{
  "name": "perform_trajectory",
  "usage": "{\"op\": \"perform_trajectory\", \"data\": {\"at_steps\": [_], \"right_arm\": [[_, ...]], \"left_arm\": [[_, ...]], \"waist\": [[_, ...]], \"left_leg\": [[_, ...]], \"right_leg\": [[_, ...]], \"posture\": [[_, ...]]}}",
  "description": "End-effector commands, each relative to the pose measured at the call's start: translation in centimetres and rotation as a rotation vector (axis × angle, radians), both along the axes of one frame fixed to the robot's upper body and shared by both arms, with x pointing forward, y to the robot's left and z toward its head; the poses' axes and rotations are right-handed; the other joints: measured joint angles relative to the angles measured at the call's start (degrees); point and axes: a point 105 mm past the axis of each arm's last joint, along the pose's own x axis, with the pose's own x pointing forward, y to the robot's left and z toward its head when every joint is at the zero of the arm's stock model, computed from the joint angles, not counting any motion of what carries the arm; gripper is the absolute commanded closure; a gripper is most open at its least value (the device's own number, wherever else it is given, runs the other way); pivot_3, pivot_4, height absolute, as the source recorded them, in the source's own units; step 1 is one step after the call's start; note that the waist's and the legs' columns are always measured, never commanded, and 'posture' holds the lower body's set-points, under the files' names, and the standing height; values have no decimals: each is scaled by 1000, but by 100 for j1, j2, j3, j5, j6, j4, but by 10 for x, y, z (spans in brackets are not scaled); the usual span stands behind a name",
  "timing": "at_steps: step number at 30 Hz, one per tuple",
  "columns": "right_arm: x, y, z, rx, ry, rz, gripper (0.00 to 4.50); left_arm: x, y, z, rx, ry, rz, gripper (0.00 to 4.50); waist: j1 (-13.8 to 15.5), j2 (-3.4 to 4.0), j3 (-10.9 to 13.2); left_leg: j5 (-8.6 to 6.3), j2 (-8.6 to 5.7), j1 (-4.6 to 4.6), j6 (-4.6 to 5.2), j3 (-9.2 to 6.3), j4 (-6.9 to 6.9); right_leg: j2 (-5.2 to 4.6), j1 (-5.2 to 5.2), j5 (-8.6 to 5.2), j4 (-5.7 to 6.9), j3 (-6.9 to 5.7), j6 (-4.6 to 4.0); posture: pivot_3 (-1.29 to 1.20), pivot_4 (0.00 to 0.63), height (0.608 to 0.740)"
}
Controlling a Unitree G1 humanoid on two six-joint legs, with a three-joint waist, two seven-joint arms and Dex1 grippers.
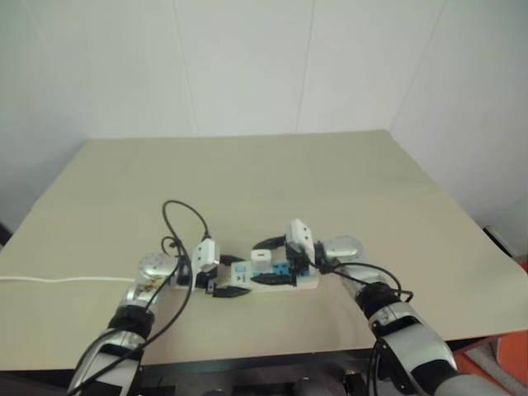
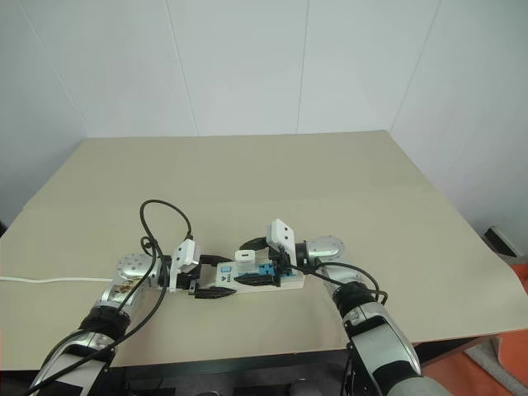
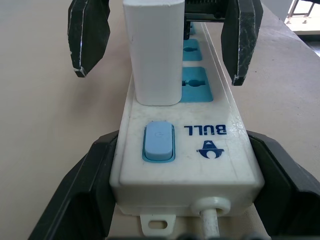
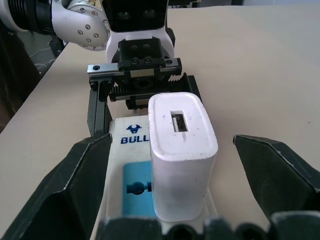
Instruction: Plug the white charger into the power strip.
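Surface: a beige surface (image 1: 272, 173) set against white walls; the work sits near its front edge.
Power strip: the power strip (image 3: 186, 165) lies flat on the surface, its long side running left to right across the head views. Switch end and cord exit face the left arm. The face carries a pale blue switch (image 3: 158, 142) and blue sockets (image 3: 195, 84).
Cord: a white cord (image 1: 49, 280) runs from the strip's left end off toward the surface's left edge.
Charger: the white charger (image 4: 181, 152) stands upright on the strip, seated at the socket next to the switch. Its top face shows a small slot.
Left tool: the left tool (image 3: 186, 190) has its black fingers (image 3: 82, 192) pressed against both long sides of the strip's switch end, holding it.
Right tool: the right tool (image 4: 192, 175) is spread wide, one finger on each side of the charger with a clear gap on both sides; it grips nothing.
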Motion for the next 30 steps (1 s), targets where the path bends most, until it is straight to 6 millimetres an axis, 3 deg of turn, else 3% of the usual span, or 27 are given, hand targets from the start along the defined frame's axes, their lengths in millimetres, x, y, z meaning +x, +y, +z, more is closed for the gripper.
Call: {"op": "perform_trajectory", "data": {"at_steps": [1,6,7,9,15,20,25,30], "right_arm": [[-14,-21,-55,-155,173,-45,42],[-7,-27,-30,-86,111,-71,42],[-7,-29,-24,-71,100,-72,0],[-8,-33,-15,-51,84,-70,0],[-13,-37,9,-15,40,-61,0],[-19,-45,28,14,12,-62,0],[-24,-71,50,1,-45,-93,0],[-26,-108,68,-31,-96,-176,0]], "left_arm": [[3,-4,18,-28,-76,-26,1215],[4,-9,17,-20,-49,-35,1215],[4,-10,17,-14,-40,-40,499],[3,-12,18,-12,-34,-55,28],[-10,-12,45,-64,-89,-151,28],[-21,-6,64,-76,-110,-183,28],[-31,8,81,-53,-120,-176,28],[-26,31,89,-14,-138,-72,28]], "waist": [[4,0,0],[40,1,3],[55,1,4],[92,5,10],[149,16,32],[147,29,63],[151,34,118],[147,43,145]], "left_leg": [[0,0,0,0,0,0],[0,-1,-9,-1,0,0],[-1,-1,-12,-3,0,0],[-4,-2,-20,-6,0,1],[-4,-3,-112,-8,-1,16],[-4,-4,-123,-8,0,15],[-4,-4,-155,-8,0,20],[-3,-4,-208,-8,0,30]], "right_leg": [[0,0,0,0,0,0],[0,-5,0,-3,0,0],[0,-6,0,-5,0,0],[-1,-11,0,-9,0,-1],[1,-101,7,-1,1,-10],[1,-107,7,-9,2,-11],[1,-140,8,-2,1,-11],[2,-196,13,6,3,-18]], "posture": [[0,150,740],[0,150,740],[0,150,740],[0,150,740],[0,150,740],[0,150,740],[0,150,740],[0,150,740]]}}
